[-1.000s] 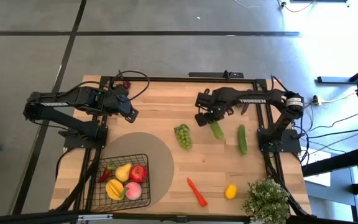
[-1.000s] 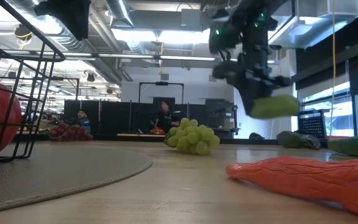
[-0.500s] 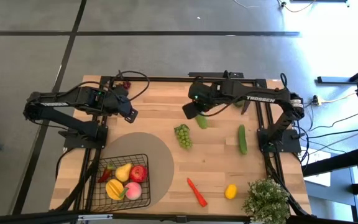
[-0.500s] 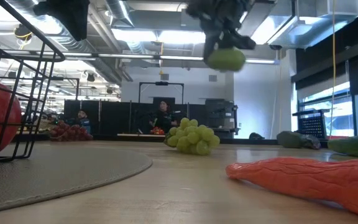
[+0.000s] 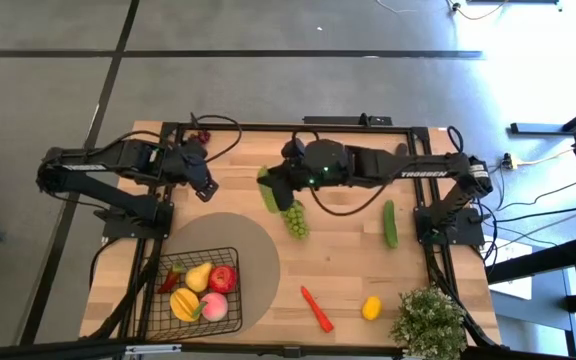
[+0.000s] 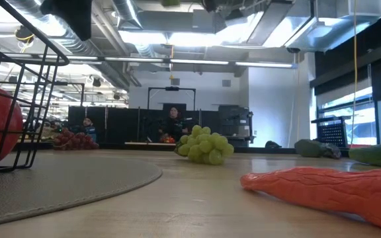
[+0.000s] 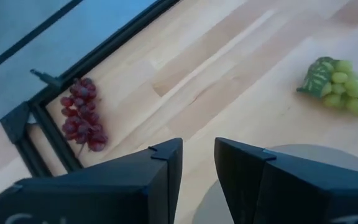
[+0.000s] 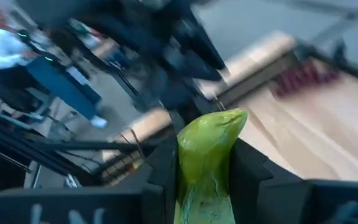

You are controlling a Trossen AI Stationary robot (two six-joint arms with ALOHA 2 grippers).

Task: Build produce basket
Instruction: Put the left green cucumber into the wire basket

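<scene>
Your right gripper [image 5: 271, 190] is stretched out over the table's middle, its fingers clamped on a green cucumber [image 5: 268, 191] held in the air just beside the green grapes [image 5: 295, 218]. Your left gripper [image 5: 208, 186] hangs near the table's back-left, fingers a small gap apart and holding nothing. The basket [image 5: 164, 262] sits at the front-left on the round mat [image 5: 258, 250], with what looks like a pear, apple and peach inside. A second cucumber [image 5: 390, 222], a carrot and a lemon [image 5: 371, 307] lie on the wood.
</scene>
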